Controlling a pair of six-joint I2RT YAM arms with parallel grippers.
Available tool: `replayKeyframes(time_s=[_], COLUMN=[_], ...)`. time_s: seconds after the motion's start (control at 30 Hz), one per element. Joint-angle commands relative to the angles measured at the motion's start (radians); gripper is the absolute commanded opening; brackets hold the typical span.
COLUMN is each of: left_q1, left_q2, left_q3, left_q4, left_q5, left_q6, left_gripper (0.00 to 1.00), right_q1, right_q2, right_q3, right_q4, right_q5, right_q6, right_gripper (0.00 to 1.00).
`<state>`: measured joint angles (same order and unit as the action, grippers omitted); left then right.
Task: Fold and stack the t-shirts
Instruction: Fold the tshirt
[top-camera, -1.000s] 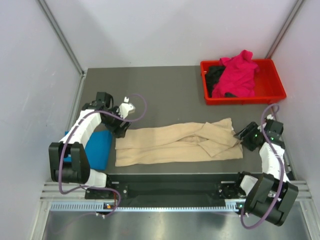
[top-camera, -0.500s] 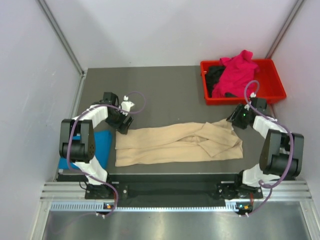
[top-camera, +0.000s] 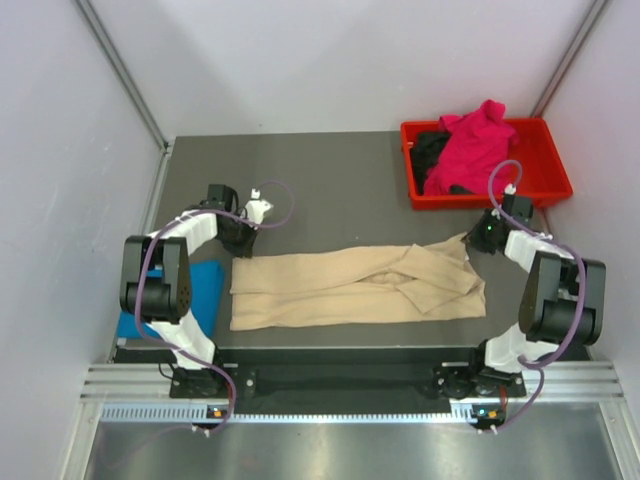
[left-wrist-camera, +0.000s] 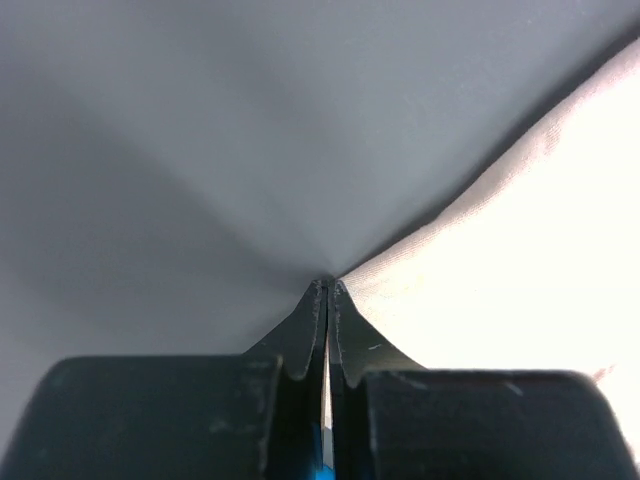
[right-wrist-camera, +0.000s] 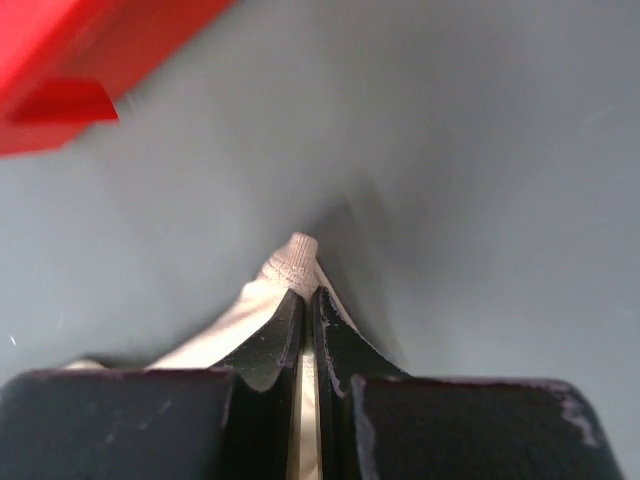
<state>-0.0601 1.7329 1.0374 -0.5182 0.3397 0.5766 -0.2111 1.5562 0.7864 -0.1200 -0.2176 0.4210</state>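
The beige-tan t-shirt (top-camera: 350, 290) lies stretched left to right across the near half of the table, partly folded lengthwise. My left gripper (top-camera: 238, 248) is at its far-left corner, and the left wrist view shows the left gripper (left-wrist-camera: 327, 285) shut with a thin edge of the beige cloth (left-wrist-camera: 520, 260) between its fingers. My right gripper (top-camera: 472, 240) is at the far-right corner. In the right wrist view the right gripper (right-wrist-camera: 300, 292) is shut on the ribbed beige hem (right-wrist-camera: 296, 255). A folded bright blue t-shirt (top-camera: 207, 290) lies at the near left.
A red tray (top-camera: 470, 202) stands at the far right with the magenta-pink t-shirt (top-camera: 475, 150) and the black t-shirt (top-camera: 428, 150) heaped in it. The red tray's corner (right-wrist-camera: 60, 60) shows just beyond my right gripper. Grey walls close in the table on three sides.
Both grippers were open and have shut on the beige shirt's far corners. The right arm moved from the shirt's right end up to the far-right corner; the left shifted slightly onto its corner.
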Motion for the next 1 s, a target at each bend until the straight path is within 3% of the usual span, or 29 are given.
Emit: replayKeyframes(time_s=[0.0, 0.17, 0.53, 0.6, 0.63, 0.67, 0.73, 0.97], left_q1=[-0.004, 0.0, 0.0, 0.0, 0.0, -0.001, -0.006, -0.012], left_q2=[0.074, 0.053, 0.112, 0.122, 0.132, 0.139, 0.149, 0.134], left_q3=[-0.02, 0.012, 0.118, 0.142, 0.151, 0.161, 0.173, 0.145], left_q4=[0.006, 0.135, 0.191, 0.187, 0.176, 0.167, 0.155, 0.15], left_q5=[0.035, -0.141, -0.237, -0.225, -0.185, -0.168, -0.136, -0.117], left_q6=[-0.026, -0.125, -0.155, -0.152, -0.152, -0.152, -0.156, -0.147], left_gripper=[0.0, 0.0, 0.0, 0.0, 0.0, 0.0, 0.0, 0.0], right_q1=[-0.028, -0.036, -0.045, -0.045, -0.045, -0.045, -0.043, -0.039], right_q2=[-0.088, -0.125, -0.059, -0.036, -0.024, -0.01, 0.008, -0.055], right_q3=[0.011, 0.017, 0.086, 0.103, 0.112, 0.125, 0.136, 0.01], right_q4=[0.103, 0.111, 0.122, 0.132, 0.126, 0.122, 0.068, 0.045], right_q5=[0.073, 0.08, 0.132, 0.06, 0.035, 0.017, -0.011, -0.014], right_q6=[0.018, 0.009, -0.024, -0.022, -0.024, -0.024, -0.024, -0.007], right_gripper=[0.0, 0.0, 0.01, 0.1, 0.31, 0.39, 0.48, 0.5])
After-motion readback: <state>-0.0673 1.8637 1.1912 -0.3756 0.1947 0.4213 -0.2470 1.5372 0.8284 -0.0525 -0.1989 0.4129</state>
